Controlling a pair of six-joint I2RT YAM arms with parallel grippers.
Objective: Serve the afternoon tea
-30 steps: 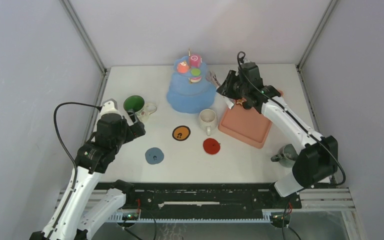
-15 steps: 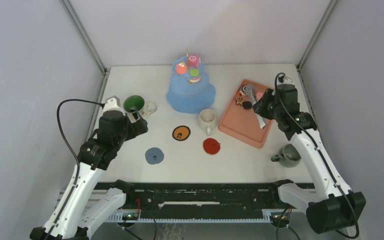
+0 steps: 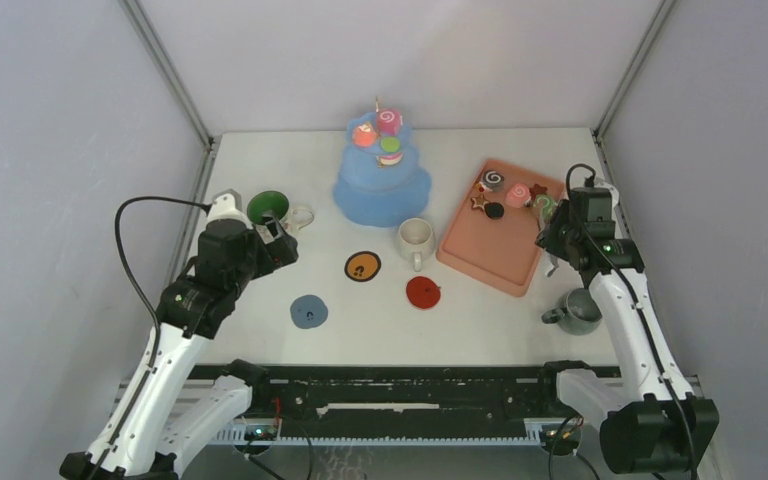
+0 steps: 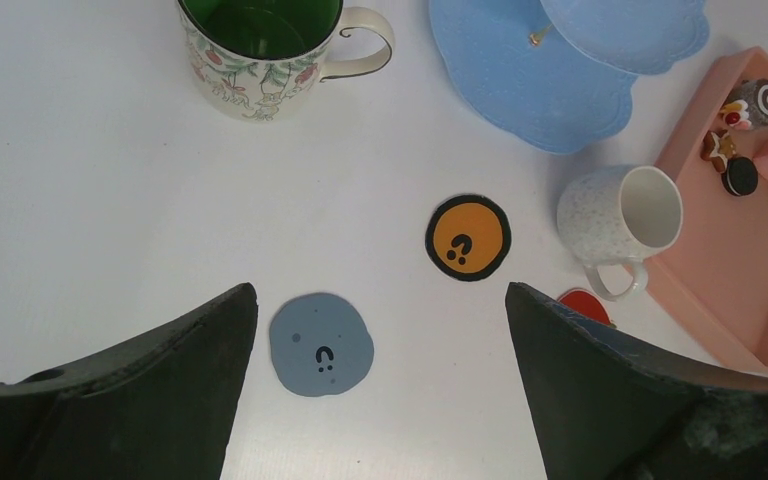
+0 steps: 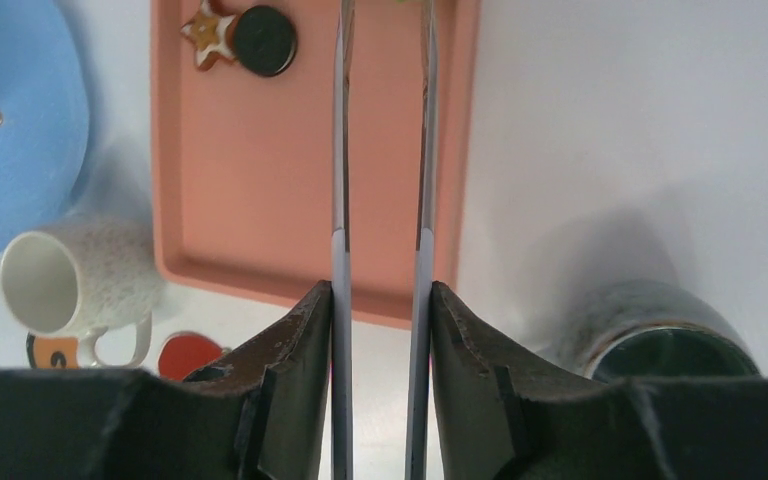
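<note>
- White worktop (image 3: 290, 160), walled in by grey panels on three sides.
- Blue tiered stand (image 3: 380, 195) with scalloped rims and a gold finial, at the middle of the far edge.
- Salmon-pink rectangular tray (image 3: 490, 250), set askew towards the right edge.
- Orange coaster (image 3: 362, 266) with a black rim, mid-worktop.
- Blue-grey coaster (image 3: 309, 311), to its left and closer to the near edge.
- Red coaster (image 3: 423, 292), just off the tray's near-left corner.
- Thin metal tongs (image 5: 340, 150), blades parallel and slightly apart, over the tray's right part.

The worktop (image 4: 80, 200) is matt white. The tray (image 5: 250, 180) looks like smooth, matt plastic. The cream mug (image 4: 592, 215) is speckled ceramic, and the tongs (image 5: 341, 140) are thin, shiny metal.
</note>
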